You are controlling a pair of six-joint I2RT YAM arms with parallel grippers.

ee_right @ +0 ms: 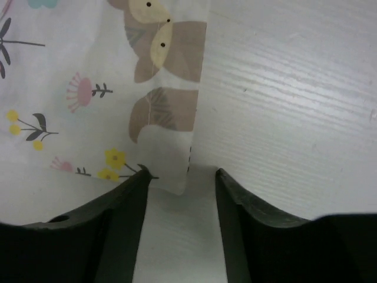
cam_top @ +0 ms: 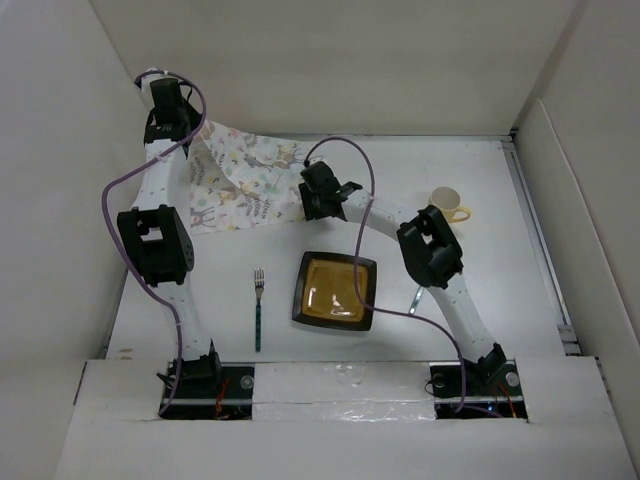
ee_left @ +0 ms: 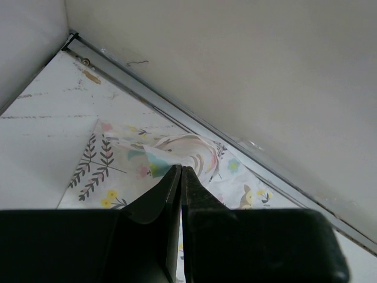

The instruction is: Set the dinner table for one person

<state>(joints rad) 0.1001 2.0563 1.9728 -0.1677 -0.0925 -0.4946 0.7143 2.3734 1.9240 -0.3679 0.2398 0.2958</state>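
Note:
The placemat [cam_top: 245, 185], white with printed animals and leaves, lies rumpled at the far left of the dinner table [cam_top: 490, 290]. My left gripper [cam_top: 188, 143] is at its far left corner, by the back wall. In the left wrist view it [ee_left: 181, 168] is shut on a raised fold of the placemat [ee_left: 100, 171]. My right gripper [cam_top: 312, 195] is at the placemat's near right corner. In the right wrist view it [ee_right: 181, 174] is open, low over the table, and the corner of the placemat [ee_right: 88, 76] lies between its fingertips [ee_right: 138, 180].
A dark square plate [cam_top: 335, 290] with a yellow centre sits near the middle front. A fork [cam_top: 258, 305] with a teal handle lies left of it. A cream cup [cam_top: 447, 203] stands at the right. A utensil [cam_top: 415, 298] shows partly under the right arm. White panels wall the table.

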